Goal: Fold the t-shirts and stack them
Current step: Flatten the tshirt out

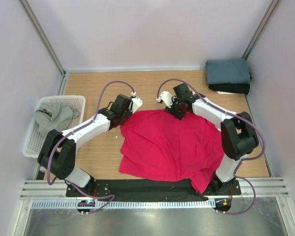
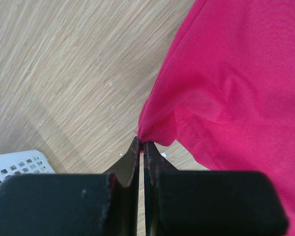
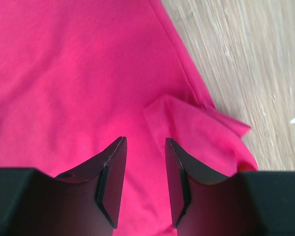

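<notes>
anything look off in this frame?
Red t-shirt lies askew and rumpled. Its near-right corner hangs off the table onto the black base plate. A small flap is folded over at its far edge, just ahead of the open right hand.

Four t-shirts were counted: red tee [image 1: 167, 142], grey tee [image 1: 56, 114], slate-blue tee [image 1: 227, 71], black tee [image 1: 232, 88]; also one basket [image 1: 32, 142], left claw [image 2: 141, 143], right claw [image 3: 145, 145].

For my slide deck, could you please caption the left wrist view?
Left claw shut on an edge of the red tee over the table, basket at lower left.
</notes>
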{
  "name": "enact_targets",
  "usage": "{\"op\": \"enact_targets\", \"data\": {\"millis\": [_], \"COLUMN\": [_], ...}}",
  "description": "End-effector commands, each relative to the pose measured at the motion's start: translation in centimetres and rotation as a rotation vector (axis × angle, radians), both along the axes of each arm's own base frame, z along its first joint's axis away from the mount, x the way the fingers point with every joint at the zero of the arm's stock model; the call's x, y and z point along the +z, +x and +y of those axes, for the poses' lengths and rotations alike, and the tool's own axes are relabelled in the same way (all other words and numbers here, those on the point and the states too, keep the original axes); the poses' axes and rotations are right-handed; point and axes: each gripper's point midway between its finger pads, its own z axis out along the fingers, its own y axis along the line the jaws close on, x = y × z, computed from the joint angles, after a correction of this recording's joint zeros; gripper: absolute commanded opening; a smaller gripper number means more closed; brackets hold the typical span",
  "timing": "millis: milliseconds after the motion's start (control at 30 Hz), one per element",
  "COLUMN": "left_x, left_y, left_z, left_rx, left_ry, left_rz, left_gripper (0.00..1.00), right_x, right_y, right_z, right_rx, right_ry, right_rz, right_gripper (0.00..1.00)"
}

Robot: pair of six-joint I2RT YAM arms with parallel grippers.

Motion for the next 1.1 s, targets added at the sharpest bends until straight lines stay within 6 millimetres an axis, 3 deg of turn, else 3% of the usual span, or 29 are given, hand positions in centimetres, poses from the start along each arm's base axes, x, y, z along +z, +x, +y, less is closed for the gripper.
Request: {"op": "enact_targets", "data": {"millis": [0, 33, 67, 200, 367, 700, 1067], "left_x": [1.8, 1.8, 1.8, 2.1, 2.2, 2.4, 2.8], "left_y": [0.4, 0.4, 0.3, 0.4, 0.4, 0.5, 0.4], "left_z": [-0.6, -0.6, -0.6, -0.7, -0.7, -0.9, -0.7], "left_rx": [0.011, 0.011, 0.010, 0.013, 0.013, 0.010, 0.020], "left_ry": [-0.067, -0.069, -0.072, -0.079, -0.085, -0.096, -0.101], "left_rz": [-0.055, -0.054, -0.053, -0.057, -0.059, -0.061, -0.066], "left_gripper": [0.00, 0.00, 0.00, 0.00, 0.00, 0.00, 0.00], "right_x": [1.1, -0.4, 0.3, -1.0, -1.7, -1.7, -3.5], "right_y": [3.2, 3.1, 4.0, 4.6, 5.1, 3.4, 3.2], "right_z": [1.2, 1.4, 1.8, 2.6, 2.2, 1.9, 1.2], "right_rx": [-0.084, -0.105, -0.119, -0.156, -0.194, -0.214, -0.238], "right_ry": [0.000, -0.009, 0.005, 0.007, -0.023, -0.022, -0.070], "right_rz": [-0.084, -0.037, -0.045, 0.002, -0.010, 0.026, 0.049], "right_gripper": [0.43, 0.43, 0.43, 0.42, 0.41, 0.36, 0.36]}}
